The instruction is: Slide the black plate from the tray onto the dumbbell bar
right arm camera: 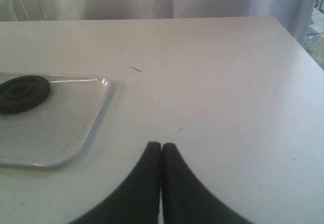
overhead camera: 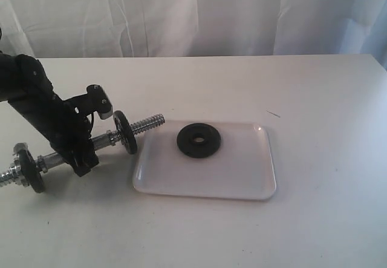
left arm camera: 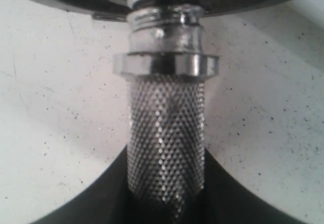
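Chrome glints along the dumbbell bar (overhead camera: 148, 123) lying on the white bench (overhead camera: 314, 98). From across the room I see its bare threaded end reaching over the back left corner of the tray (overhead camera: 242, 180), with one black disc (overhead camera: 125, 132) mounted behind that thread and another (overhead camera: 30, 170) at the far end. The left gripper (overhead camera: 84, 161) sits over the knurled middle between them. The black plate (overhead camera: 198, 140) lies flat in the tray, nearer its back edge, untouched.

From the left wrist, the knurled bar runs up between the two dark fingers (left arm camera: 101, 209), which flank it closely. They actually pinch it.

From the right wrist, the right gripper (right arm camera: 161, 153) hangs above bare bench with its fingers pressed together, holding nothing, beside the tray and well apart from the plate.

The trouble I would expect: the plate lies flush on a glossy surface, so fingers may skid off it or shove the tray. If the bar is only loosely held, it could roll or sag. Then the plate's hole would snag on the threads.
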Tool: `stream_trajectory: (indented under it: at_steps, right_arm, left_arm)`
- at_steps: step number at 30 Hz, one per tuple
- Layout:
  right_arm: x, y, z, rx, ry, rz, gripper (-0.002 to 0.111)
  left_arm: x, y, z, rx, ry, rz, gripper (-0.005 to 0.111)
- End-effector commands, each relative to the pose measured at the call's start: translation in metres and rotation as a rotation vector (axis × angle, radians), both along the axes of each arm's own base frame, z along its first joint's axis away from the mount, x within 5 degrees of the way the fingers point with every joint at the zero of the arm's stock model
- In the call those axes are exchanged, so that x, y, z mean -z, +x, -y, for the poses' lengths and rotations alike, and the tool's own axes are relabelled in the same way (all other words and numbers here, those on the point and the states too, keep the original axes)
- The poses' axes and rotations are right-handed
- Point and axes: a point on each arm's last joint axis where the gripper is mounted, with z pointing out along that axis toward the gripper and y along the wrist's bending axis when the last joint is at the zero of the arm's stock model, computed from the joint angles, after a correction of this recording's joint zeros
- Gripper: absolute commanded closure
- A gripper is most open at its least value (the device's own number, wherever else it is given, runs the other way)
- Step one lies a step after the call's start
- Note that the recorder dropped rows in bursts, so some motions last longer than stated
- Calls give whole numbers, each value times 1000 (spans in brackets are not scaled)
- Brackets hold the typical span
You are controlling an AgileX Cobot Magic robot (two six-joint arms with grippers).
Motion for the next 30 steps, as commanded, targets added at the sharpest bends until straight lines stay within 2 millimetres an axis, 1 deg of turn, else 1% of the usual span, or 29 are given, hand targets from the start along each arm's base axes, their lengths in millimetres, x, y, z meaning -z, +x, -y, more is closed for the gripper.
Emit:
stream_trajectory:
  at_steps: [1, 6, 17, 19, 21, 30]
  right_arm:
    - [1, 0, 0, 4, 0, 11, 108]
    - [1, 0, 0, 4, 0, 11, 108]
    - [1, 0, 0, 4, 0, 11, 108]
    - [1, 0, 0, 4, 0, 11, 108]
    - [1, 0, 0, 4, 0, 11, 108]
    - [1, 0, 0, 4, 0, 11, 108]
  left_arm:
    - [-11, 2, 5, -49, -63, 32, 107]
    - [-37, 1, 5, -72, -103, 124, 107]
    - [-90, -14, 4, -94, -191, 236, 107]
    - [-95, -16, 4, -91, -195, 245, 107]
    - [-96, -17, 4, -88, -196, 240, 107]
    - [-93, -29, 4, -108, -232, 189, 107]
